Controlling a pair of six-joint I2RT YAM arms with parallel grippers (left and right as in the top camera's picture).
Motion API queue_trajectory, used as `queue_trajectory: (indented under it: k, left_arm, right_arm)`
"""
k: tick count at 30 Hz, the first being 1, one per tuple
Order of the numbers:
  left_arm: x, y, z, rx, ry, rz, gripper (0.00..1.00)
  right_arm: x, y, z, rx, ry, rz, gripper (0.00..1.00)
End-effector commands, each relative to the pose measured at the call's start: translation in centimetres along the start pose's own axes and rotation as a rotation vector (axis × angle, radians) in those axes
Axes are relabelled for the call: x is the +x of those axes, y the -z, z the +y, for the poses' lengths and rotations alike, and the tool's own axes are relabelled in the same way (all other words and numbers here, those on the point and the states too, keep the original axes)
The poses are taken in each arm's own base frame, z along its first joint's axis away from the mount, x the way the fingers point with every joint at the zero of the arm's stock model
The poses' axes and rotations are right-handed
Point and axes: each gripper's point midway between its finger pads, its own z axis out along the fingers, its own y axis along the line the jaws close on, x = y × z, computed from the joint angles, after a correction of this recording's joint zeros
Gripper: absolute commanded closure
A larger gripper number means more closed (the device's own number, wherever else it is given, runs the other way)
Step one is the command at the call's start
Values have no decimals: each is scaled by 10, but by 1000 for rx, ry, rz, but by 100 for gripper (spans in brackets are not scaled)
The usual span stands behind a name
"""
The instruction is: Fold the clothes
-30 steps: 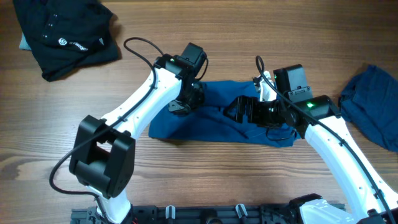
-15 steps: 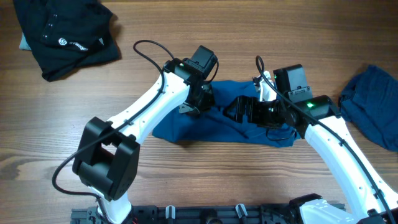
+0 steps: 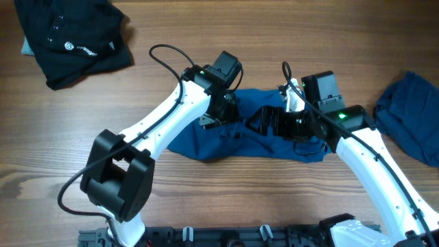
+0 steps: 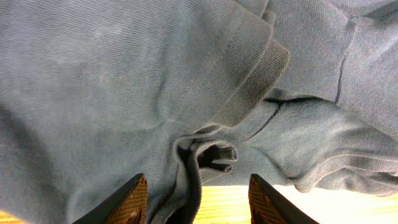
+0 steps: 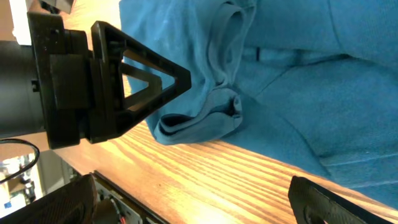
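Found the left gripper (image 4: 199, 200) released: noted wood-brown fingertips (image 4: 132, 200) set apart, with a thin raised ridge of cloth between them and clear of both. Saw nothing pinched there. Looked through its wrist camera onto the soft mid-blue knit garment (image 4: 93, 93), which filled nearly the whole view, with a ribbed band (image 4: 258, 68) folded over near the upper right; could not tell whether sleeve hem or collar. Glimpsed a strip of pale wooden table (image 4: 227, 199) just beyond the cloth's lower edge.

Found the right gripper (image 5: 189, 190) likewise released, black fingers (image 5: 65, 202) spread wide, holding nothing, hovering over the garment near its bunched edge. Noted a black triangular frame (image 5: 134, 74) at the left of that view, close over the same edge; could not tell which arm it belonged to.

From overhead, placed both grippers over the mid-blue garment, facing each other near its middle. Saw the garment lying rumpled and stretched sideways at the table's centre, between the two white arms (image 3: 164, 116). Spotted a darker blue fabric garment (image 3: 411, 113) crumpled at the right edge, well apart from the first, and a black garment with a small white logo (image 3: 68, 38) heaped in the upper left corner.
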Motion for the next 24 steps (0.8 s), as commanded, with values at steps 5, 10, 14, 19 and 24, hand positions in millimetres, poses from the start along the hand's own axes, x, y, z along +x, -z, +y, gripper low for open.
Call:
queue_trajectory:
  k: [5, 10, 14, 19, 24]
  left_arm:
    - [-36, 79, 54, -51, 65, -195, 46]
    - [-24, 90, 95, -117, 117, -113, 50]
    - [-15, 71, 98, -135, 109, -73, 71]
    - [8, 38, 106, -167, 130, -6, 96]
    - [27, -10, 95, -18, 120, 61, 96]
  right_arm:
    - [5, -3, 4, -25, -10, 26, 0]
    - [0, -3, 6, -33, -24, 8, 0]
    - [-2, -3, 7, -37, -35, 2, 0]
    - [0, -3, 6, -33, -38, 9, 0]
    - [1, -3, 6, -32, -43, 11, 0]
